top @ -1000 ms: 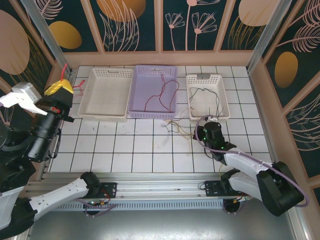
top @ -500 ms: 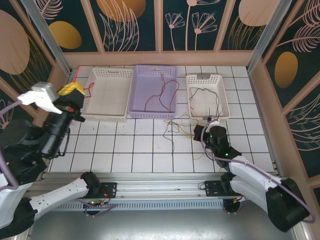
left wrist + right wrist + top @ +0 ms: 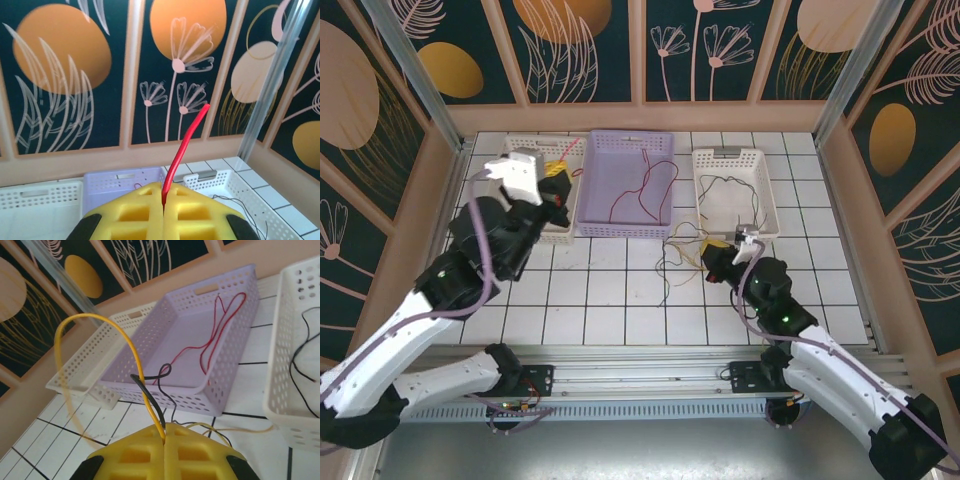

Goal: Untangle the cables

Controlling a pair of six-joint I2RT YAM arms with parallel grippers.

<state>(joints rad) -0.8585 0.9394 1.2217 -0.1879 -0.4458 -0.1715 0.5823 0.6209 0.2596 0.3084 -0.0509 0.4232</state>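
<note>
pulling further risks dragging the black cable (image 3: pixel 148 390) along: the right gripper (image 3: pixel 164 439) has its jaws pinched on it and the yellow cable (image 3: pixel 91 319) together, above the knot (image 3: pixel 672 262) on the tabletop (image 3: pixel 600 300). the left gripper (image 3: pixel 163 201), jaws clamped on the red cable (image 3: pixel 182 145), has swung from the side wall to over the white basket (image 3: pixel 45 195).

My left arm (image 3: pixel 410 320) and right arm (image 3: pixel 830 355), both white shells with black joints, thin lilac-purple cables (image 3: pixel 741 290) trailing along each, my jaws faced with yellow pads (image 3: pixel 135 215), square cut-outs, black rounded corners at the base
</note>
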